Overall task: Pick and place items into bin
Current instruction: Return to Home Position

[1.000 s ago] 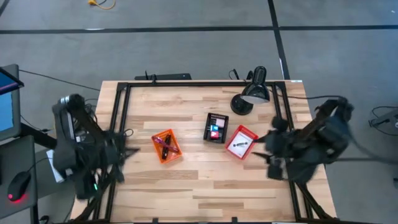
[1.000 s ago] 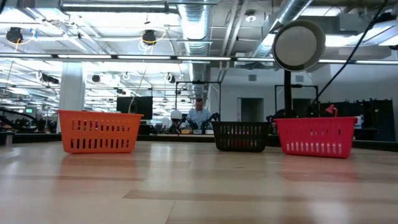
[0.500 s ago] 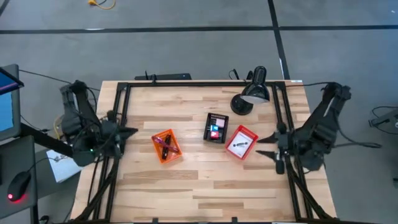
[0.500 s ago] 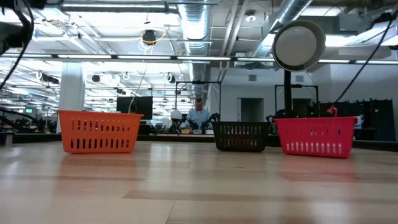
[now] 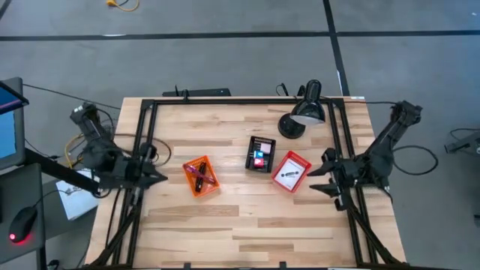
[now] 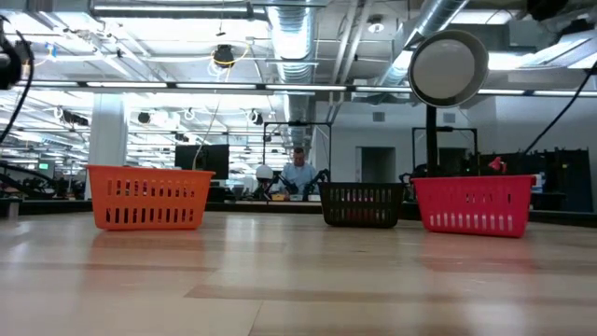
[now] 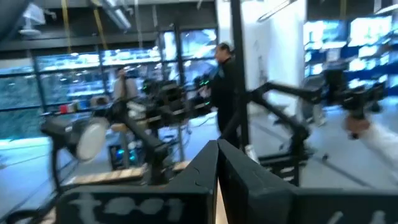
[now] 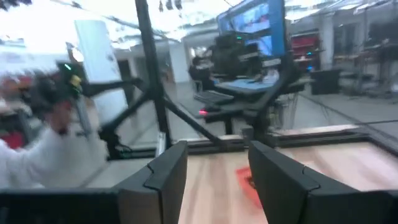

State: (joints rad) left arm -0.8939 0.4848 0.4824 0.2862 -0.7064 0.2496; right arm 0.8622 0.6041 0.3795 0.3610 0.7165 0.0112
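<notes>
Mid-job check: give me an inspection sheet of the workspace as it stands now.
Surface: wooden table, carrying three bins and a lamp.
Job's things: pens in orange bin; small cubes in black bin; white packet in red bin; no loose items seen.
Clutter: black desk lamp at the far edge.
Grippers: left tool shut, at the table's left edge; right tool open, beside the red bin; both empty.
Cables: loops beside the arm bases.
Surroundings: person far behind the table.

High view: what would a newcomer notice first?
Three bins line the table's middle: an orange bin, a black bin and a red bin, each holding items. A black desk lamp stands at the far edge; the left gripper and right gripper wait at either side.
</notes>
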